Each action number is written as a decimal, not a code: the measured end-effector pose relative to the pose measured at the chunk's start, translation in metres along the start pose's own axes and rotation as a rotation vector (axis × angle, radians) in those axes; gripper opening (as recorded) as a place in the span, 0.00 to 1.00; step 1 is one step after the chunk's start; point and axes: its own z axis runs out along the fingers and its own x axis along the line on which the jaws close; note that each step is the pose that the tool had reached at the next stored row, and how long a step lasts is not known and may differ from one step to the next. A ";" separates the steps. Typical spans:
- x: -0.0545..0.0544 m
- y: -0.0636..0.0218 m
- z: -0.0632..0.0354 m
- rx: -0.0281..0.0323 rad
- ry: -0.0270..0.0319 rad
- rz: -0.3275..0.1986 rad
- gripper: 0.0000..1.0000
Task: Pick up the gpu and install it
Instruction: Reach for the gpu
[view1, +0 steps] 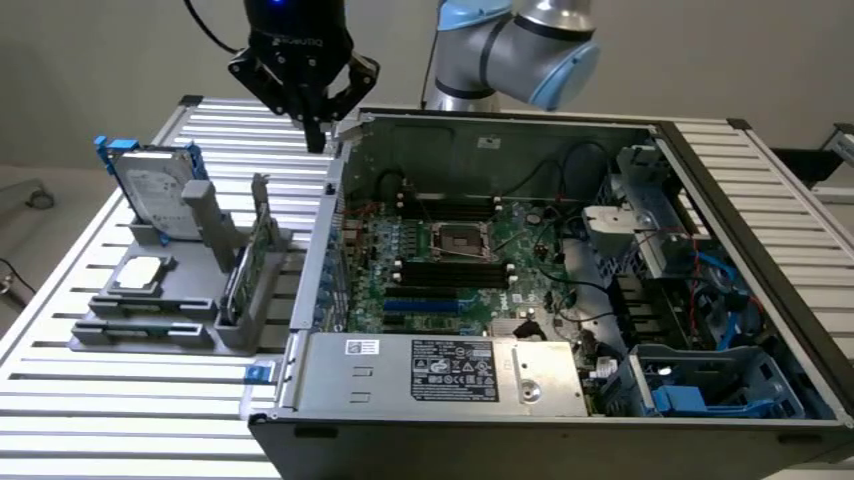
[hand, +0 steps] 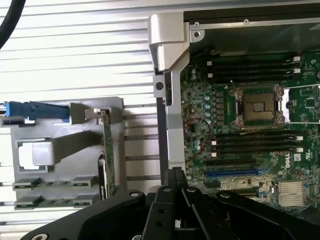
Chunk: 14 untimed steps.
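The gpu (view1: 248, 262) stands on edge in a slot of the grey holder (view1: 147, 330), its silver bracket pointing up. From the wrist it is a thin green strip (hand: 106, 147). My black gripper (view1: 315, 135) hangs above the left wall of the computer case (view1: 441, 375), beside the holder and well apart from the gpu. Its fingers (hand: 174, 181) are pressed together and hold nothing. The motherboard (view1: 454, 255) lies open inside the case, with a blue slot (hand: 235, 173) near its front edge.
A silver hard drive in a blue frame (view1: 151, 190) stands at the holder's back. A small square silver chip (view1: 140, 275) lies in its tray. The case's metal wall (hand: 172, 75) separates holder from motherboard. Cables and drive bays (view1: 694, 300) crowd the exterior view's right.
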 end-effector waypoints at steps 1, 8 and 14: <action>0.004 -0.0004 0.0006 0.0002 0.0027 0.000 0.11; 0.036 -0.0026 0.0057 0.0026 0.0128 0.001 0.11; 0.062 -0.0046 0.0098 0.0060 0.0221 0.001 0.11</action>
